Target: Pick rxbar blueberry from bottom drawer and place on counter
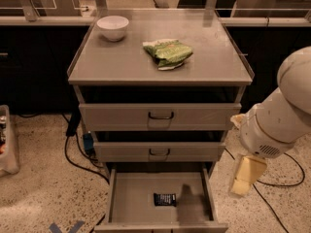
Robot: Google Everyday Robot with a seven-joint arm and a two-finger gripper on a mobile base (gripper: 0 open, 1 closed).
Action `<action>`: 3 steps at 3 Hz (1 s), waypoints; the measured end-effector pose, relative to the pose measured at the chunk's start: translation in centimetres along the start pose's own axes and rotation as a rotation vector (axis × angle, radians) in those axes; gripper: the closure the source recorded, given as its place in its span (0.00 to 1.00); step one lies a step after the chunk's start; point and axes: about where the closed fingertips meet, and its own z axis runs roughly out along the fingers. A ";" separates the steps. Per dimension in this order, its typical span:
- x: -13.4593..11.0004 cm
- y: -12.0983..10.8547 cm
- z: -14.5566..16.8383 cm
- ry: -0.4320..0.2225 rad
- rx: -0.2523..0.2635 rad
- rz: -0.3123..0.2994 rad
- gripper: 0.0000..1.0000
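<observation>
The rxbar blueberry [164, 199], a small dark wrapper with pale print, lies flat on the floor of the open bottom drawer [136, 198], near the middle and toward the front. The counter [116, 62] is the grey top of the cabinet. My gripper [245, 176] hangs pale yellow below the white arm, to the right of the drawer and outside its right wall, above floor level and apart from the bar. It casts a shadow on the drawer floor just right of the bar.
A green snack bag [168, 52] and a white bowl [112, 27] sit on the counter. The two upper drawers [160, 115] are shut or nearly so. Black cables [73, 154] run over the floor at left and right. A clear bin [7, 144] stands far left.
</observation>
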 end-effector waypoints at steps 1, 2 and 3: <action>-0.1 0.5 1.4 0.017 -0.008 -0.018 0.00; 0.0 1.3 6.3 -0.019 -0.063 -0.029 0.00; 0.3 1.5 11.9 -0.033 -0.111 -0.047 0.00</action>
